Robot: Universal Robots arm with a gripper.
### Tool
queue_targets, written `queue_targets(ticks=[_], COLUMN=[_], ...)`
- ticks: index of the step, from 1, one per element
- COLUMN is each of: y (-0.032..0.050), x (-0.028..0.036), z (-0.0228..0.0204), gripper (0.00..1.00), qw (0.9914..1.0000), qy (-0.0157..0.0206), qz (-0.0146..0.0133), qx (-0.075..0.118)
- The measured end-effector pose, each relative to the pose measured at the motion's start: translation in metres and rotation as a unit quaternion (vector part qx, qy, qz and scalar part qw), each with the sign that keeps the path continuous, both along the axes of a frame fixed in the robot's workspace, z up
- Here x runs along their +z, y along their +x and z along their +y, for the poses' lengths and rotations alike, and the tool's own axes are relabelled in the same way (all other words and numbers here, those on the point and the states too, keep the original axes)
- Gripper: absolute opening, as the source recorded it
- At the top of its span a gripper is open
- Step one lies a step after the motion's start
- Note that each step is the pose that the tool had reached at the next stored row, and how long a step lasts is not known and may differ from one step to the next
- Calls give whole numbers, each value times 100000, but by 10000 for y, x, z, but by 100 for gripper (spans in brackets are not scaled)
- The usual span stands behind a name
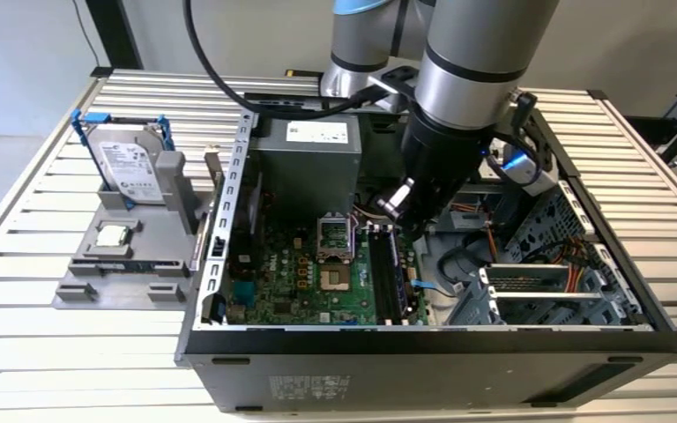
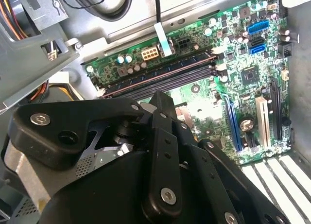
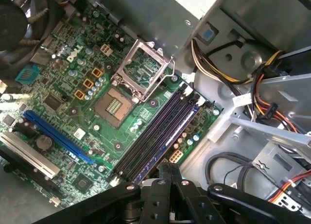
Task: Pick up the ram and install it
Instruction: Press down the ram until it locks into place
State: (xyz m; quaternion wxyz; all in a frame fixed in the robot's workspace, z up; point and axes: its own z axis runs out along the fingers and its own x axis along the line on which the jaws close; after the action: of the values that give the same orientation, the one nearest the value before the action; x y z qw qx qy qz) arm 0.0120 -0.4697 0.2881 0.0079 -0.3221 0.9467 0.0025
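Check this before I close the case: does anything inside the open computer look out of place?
The silver metal retention frame over the square processor socket on the green motherboard stands flipped open, and the socket is empty. Nothing else stands out.

Arm (image 1: 462, 115) down inside open case (image 1: 433, 339), claw (image 1: 400, 204) seemingly above slots (image 1: 388, 269).

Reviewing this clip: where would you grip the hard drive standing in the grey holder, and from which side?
Probably its upper edge, from above: the hard drive stands nearly upright in the grey holder, top free, lower part seated. Pinch across its thin flat faces, between the blue rails.
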Motion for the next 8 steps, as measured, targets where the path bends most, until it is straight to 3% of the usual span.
queue_targets(ticks=[8], y=[0], x=[-5], z=[1], gripper=[0], qw=[99986], qy=[70], qz=[-4], qx=[1650])
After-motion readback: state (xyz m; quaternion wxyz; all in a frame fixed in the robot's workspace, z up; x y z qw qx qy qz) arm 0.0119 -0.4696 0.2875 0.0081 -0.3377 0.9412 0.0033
